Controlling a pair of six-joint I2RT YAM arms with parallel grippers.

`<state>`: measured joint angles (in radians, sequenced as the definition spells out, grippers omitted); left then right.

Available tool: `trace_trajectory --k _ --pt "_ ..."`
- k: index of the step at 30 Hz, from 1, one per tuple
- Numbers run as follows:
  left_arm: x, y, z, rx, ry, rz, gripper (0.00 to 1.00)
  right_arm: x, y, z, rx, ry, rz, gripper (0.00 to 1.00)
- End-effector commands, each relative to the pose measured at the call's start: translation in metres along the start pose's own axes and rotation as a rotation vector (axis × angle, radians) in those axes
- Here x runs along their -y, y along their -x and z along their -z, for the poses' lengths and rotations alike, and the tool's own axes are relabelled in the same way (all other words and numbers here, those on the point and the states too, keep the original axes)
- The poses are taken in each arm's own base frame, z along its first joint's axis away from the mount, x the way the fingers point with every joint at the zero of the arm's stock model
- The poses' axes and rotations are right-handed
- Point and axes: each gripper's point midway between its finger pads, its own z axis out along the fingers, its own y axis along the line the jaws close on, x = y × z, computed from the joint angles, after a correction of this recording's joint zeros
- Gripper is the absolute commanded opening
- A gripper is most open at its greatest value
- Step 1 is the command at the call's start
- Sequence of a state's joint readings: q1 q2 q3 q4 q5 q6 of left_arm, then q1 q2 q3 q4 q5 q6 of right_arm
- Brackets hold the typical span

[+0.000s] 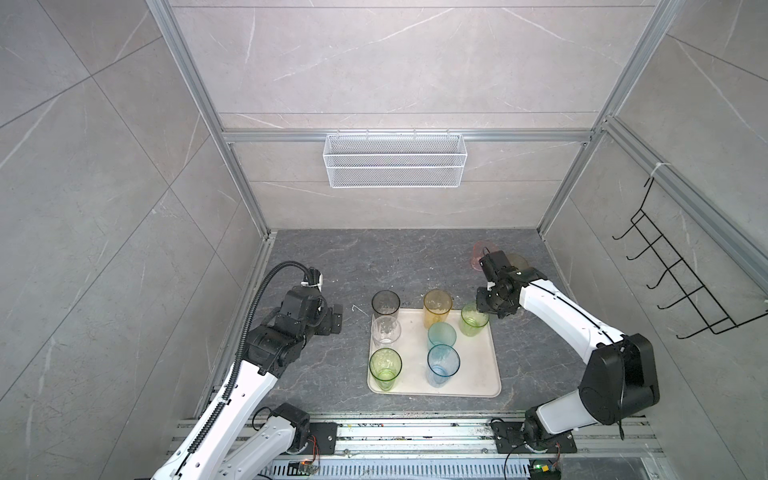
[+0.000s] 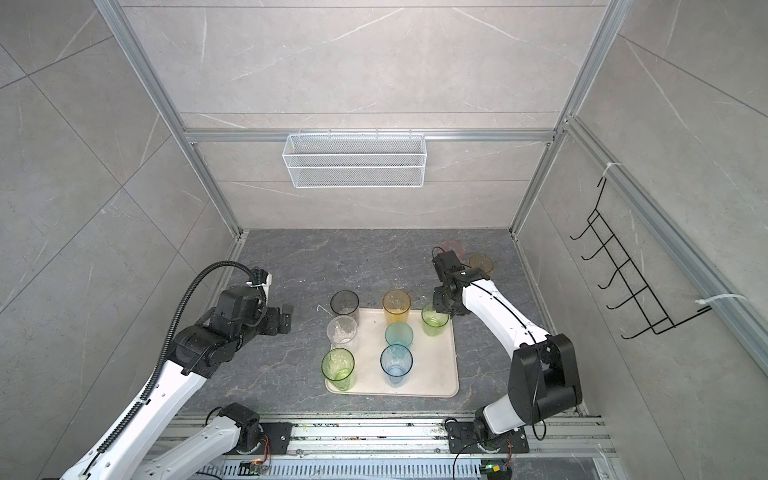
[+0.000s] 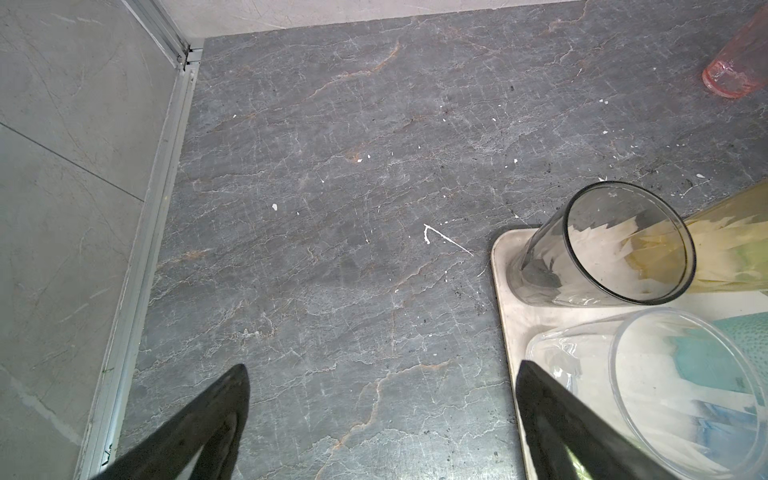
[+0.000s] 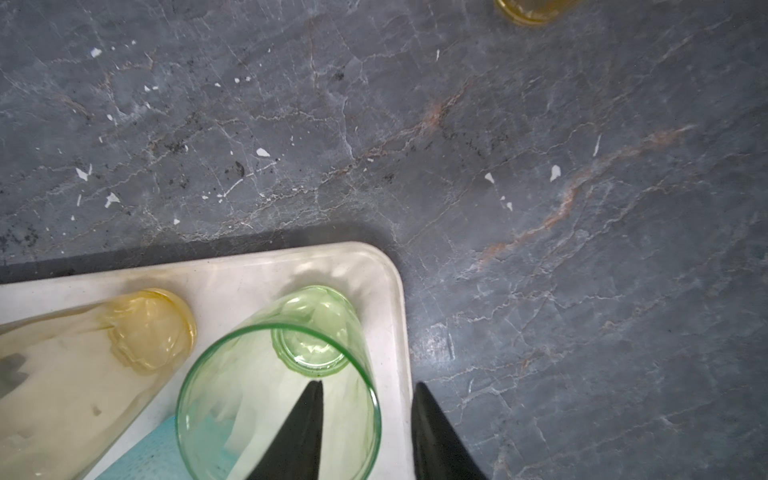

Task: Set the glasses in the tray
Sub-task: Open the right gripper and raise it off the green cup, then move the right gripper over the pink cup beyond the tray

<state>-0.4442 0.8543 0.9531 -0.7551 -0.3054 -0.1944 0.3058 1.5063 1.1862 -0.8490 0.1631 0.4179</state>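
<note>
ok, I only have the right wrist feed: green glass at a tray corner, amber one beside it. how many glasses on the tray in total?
Observer: Seven stand on the tray, counting those two.
Operator: any off it?
Observer: Two, at the back right of the table: a pink glass and a second amber glass.
Operator: left arm doing anything?
Observer: The left claw is open and empty, above the table left of the tray.
</note>
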Motion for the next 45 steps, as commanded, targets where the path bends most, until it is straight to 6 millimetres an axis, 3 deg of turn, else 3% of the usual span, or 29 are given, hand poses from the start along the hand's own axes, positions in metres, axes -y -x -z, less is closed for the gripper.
trace_trajectory --k 1,17,26,35,45 --pt "-0.002 0.005 0.004 0.028 0.001 0.011 1.0 -0.001 0.018 0.019 0.079 0.007 -0.008 0.4" --pt "-0.002 0.006 0.004 0.028 0.002 0.013 1.0 0.011 0.078 0.03 0.387 0.007 -0.13 0.5" --pt "-0.005 0.006 0.005 0.03 0.018 0.012 1.0 0.014 0.106 0.003 0.379 0.041 -0.21 0.53" --pt "-0.004 0.007 0.004 0.028 0.018 0.009 1.0 0.031 0.144 -0.027 0.373 0.039 -0.277 0.57" --pt "-0.004 0.006 0.002 0.02 0.023 0.006 1.0 0.03 0.174 -0.046 0.418 0.093 -0.333 0.63"
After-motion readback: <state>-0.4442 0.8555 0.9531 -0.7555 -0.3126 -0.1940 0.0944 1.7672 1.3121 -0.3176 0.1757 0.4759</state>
